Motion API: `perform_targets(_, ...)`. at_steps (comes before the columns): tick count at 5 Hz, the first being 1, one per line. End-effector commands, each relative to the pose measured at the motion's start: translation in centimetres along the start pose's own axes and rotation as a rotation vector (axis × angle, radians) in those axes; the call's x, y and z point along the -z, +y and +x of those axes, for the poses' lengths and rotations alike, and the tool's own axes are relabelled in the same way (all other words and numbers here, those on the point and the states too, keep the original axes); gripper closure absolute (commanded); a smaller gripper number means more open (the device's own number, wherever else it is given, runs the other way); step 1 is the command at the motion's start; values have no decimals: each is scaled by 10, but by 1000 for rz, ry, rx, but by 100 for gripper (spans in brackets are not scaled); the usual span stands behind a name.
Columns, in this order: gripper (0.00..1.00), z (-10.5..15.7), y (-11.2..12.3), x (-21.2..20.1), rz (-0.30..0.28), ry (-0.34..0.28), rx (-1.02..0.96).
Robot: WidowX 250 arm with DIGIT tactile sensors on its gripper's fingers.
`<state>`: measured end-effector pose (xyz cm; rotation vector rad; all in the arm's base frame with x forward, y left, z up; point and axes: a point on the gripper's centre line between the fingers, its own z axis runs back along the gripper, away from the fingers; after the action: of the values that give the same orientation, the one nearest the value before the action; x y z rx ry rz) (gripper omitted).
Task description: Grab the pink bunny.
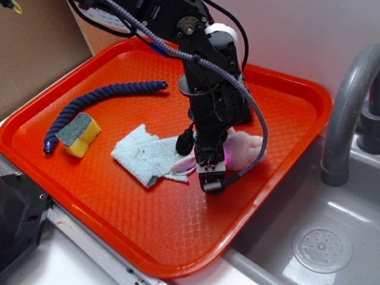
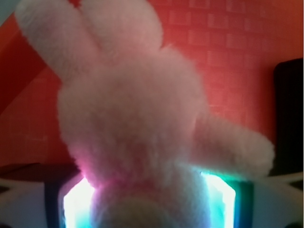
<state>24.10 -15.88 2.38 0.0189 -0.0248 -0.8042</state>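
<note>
So I've got the gripper right down over the pink bunny, which is lying on the orange tray around the middle, with the light blue rag just to its left. On the wrist cam the bunny fills nearly the whole view, legs pointing up-left, one stubby arm sticking out right, and its body sits right between the two lit-up fingers. Can't honestly tell if the jaws have clamped on it or are just straddling it; the plush hides the contact.

Handling-wise I'd guess this thing is very light and squishy, fuzzy rather than slick, and nothing to break. The catch with plush is it compresses a lot, so a light pinch could just grab fluff and slip off. I'd take it across the fat part of the body, not an ear or arm, and close firmly.

The purple rope and the yellow sponge are well off on the far left, no bother.
</note>
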Motion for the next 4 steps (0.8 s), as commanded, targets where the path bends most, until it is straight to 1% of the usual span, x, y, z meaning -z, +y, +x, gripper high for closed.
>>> perform_targets(1,100,-33,16,-88,111,18,-326)
perform_targets(2,100,-59,23,-132,131,-14,-579)
perform_targets(3,100,-95,29,-172,105,-55,-833)
perform_targets(4,100,-116,26,-199,103,-129,-1043)
